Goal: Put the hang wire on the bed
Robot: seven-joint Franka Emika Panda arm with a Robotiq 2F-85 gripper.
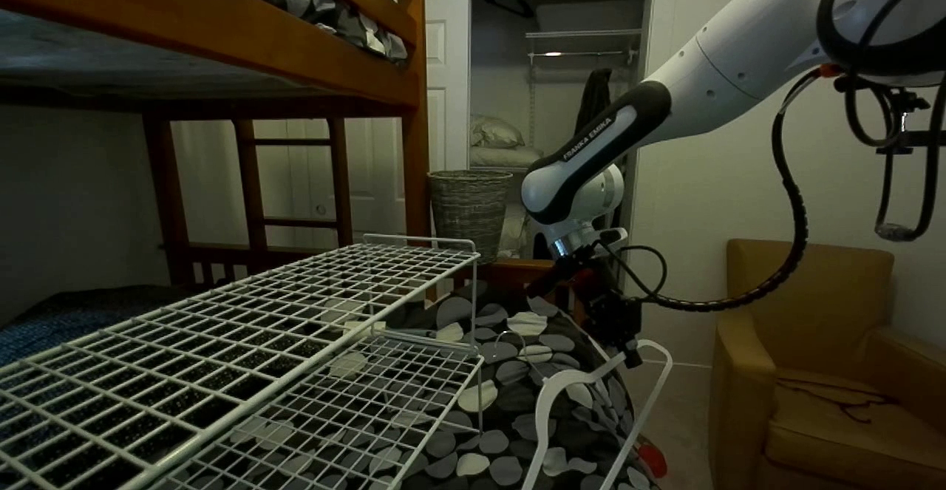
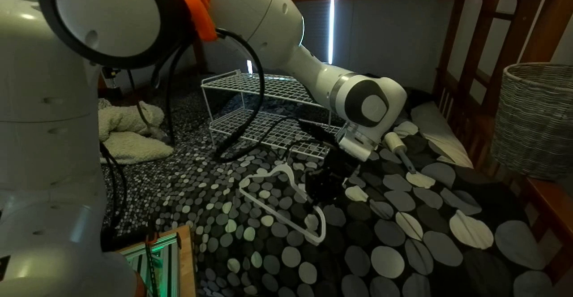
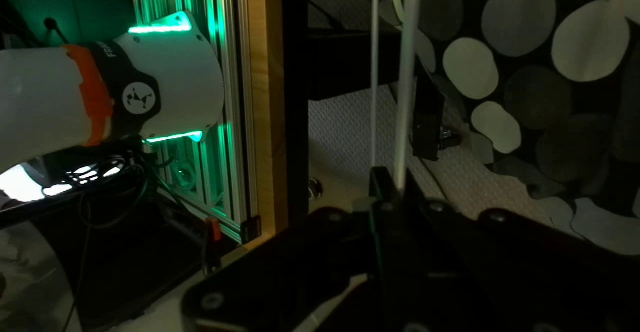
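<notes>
The hang wire shows as a white clothes hanger in both exterior views point(image 1: 567, 377) point(image 2: 277, 215), with a thin wire hook. My gripper point(image 1: 632, 357) is shut on one side of it and holds it tilted in the air near the bed's edge. The gripper also shows in an exterior view point(image 2: 311, 205). In the wrist view the fingertips point(image 3: 392, 182) pinch a pale bar of the hang wire point(image 3: 406, 71), with a thinner bar beside it. Carpet and the bed's dotted cover point(image 3: 525, 86) lie beyond. The bed point(image 2: 387, 261) shows in both exterior views.
A large white two-tier wire grid rack point(image 1: 295, 312) stands on the bed. A roller with a grey handle point(image 2: 396, 144) and a fleece blanket point(image 2: 134, 147) lie on it. A wicker basket point(image 1: 473, 213), an armchair point(image 1: 813, 298) and the upper bunk rail point(image 1: 295, 32) are around.
</notes>
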